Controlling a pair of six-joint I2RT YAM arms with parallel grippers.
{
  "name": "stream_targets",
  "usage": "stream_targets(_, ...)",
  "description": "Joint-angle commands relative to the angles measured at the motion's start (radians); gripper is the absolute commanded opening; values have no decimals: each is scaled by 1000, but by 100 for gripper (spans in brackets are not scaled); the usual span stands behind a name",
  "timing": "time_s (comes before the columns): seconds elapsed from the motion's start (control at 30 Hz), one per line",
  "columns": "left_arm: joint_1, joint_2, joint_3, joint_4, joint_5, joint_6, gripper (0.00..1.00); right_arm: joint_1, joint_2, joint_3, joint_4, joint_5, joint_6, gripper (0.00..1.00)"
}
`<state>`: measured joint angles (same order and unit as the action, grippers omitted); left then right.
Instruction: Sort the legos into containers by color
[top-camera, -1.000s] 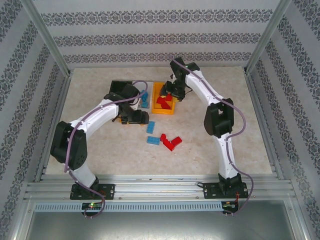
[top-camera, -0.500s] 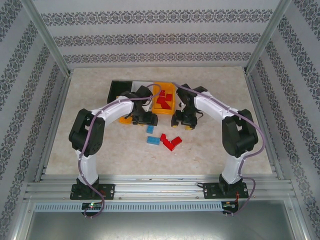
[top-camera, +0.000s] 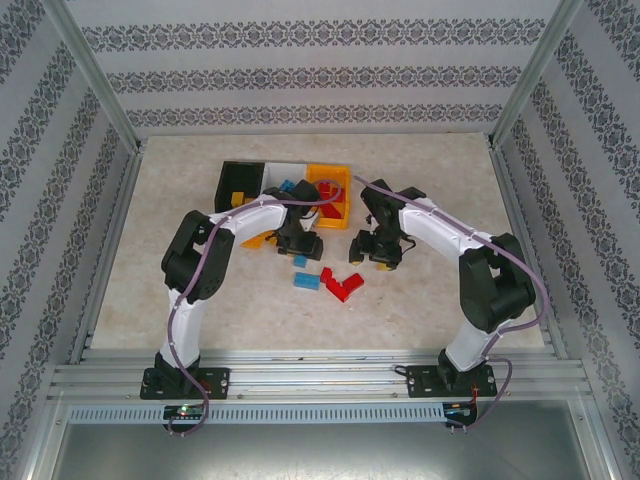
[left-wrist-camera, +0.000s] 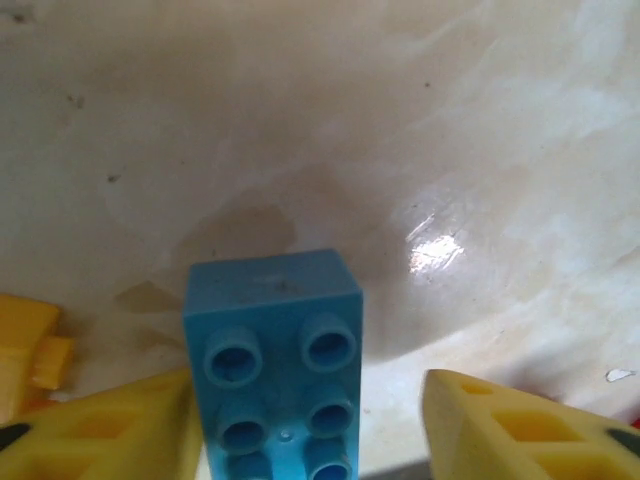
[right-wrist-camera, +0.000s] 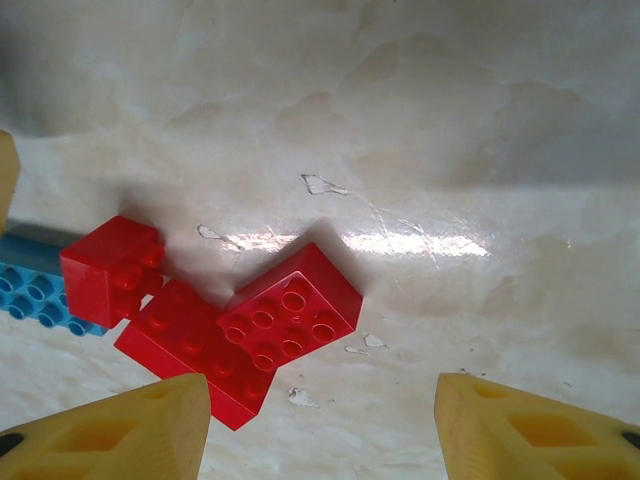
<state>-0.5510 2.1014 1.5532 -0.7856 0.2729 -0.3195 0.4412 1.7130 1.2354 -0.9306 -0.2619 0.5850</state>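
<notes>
- Bins sit in a row mid-table toward the back: black bin (top-camera: 228, 180) on the left, white bin (top-camera: 285, 167) in the middle, orange bin (top-camera: 330, 170) on the right.
- Top view shows yellow pcs (top-camera: 238, 200) in the black bin, blue pcs (top-camera: 290, 187) in the white and red pcs (top-camera: 332, 196) in the orange.
- L gripper (top-camera: 298, 245) is low over the table (top-camera: 211, 312), just in front of the white/orange bins.
- L fingers (left-wrist-camera: 110, 430) are spread and released. The blue brick (left-wrist-camera: 272, 350) is btwn them with its studs toward the cam. It is tight against the finger at frame-left, w/ a clear gap to the other, so it is not clamped.
- In the L wrist view a yellow bit (left-wrist-camera: 25, 345) lies on the table at the far left edge.
- R gripper (top-camera: 378, 252) is low over the table, in front of and to the right of the orange bin.
- R fingers (right-wrist-camera: 540, 430) are wide apart, w/ just bare table btwn them.
- The R wrist view shows the red cluster (right-wrist-camera: 240, 335), flat bricks joined in a V, lying ahead near the frame-left finger. A red cube (right-wrist-camera: 110, 268) touches its left end. A blue plate (right-wrist-camera: 35, 292) lies behind the cube, partly hidden.
- In the top view that loose group lies on the table btwn the two grippers, nearer the bases.
- A yellow brick (top-camera: 255, 239) lies on the table in front of the black/white bins, beside the L arm.
</notes>
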Motion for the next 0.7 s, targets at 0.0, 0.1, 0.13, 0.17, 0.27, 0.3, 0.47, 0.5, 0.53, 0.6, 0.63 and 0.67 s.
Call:
stream_targets(0.0, -24, 40, 25, -35, -20, 24, 44, 5, -30, -20, 16, 23, 28, 62)
stream_targets(0.1, -24, 37, 27, -40, -21, 25, 34, 5, -27, -21, 22, 20, 32, 62)
stream_targets(0.13, -24, 36, 31, -45, -22, 25, 34, 5, -24, -16, 23, 18, 32, 62)
stream_targets(0.17, -24, 29, 35, -50, -24, 25, 34, 6, -20, -13, 24, 17, 32, 62)
stream_targets(0.27, -24, 7, 51, -62, -22, 18, 33, 5, -8, 3, 29, 13, 29, 62)
stream_targets(0.3, -24, -3, 56, -66, -21, 14, 33, 5, -4, 10, 30, 10, 26, 62)
stream_targets(0.47, -23, -67, 51, -63, -19, -21, 33, 5, 34, 50, 16, -10, 6, 62)
stream_targets(0.5, -21, -83, 50, -63, -19, -28, 33, 6, 43, 63, 10, -11, 1, 62)
stream_targets(0.53, -20, -96, 47, -61, -16, -30, 33, 5, 50, 76, 6, -11, -2, 62)
stream_targets(0.6, -15, -126, 47, -65, -17, -34, 33, 5, 65, 101, 4, -14, -6, 62)
stream_targets(0.63, -11, -139, 49, -69, -19, -36, 33, 5, 71, 110, 5, -17, -7, 61)
stream_targets(0.67, -6, -152, 53, -75, -19, -38, 33, 6, 76, 117, 7, -20, -5, 62)
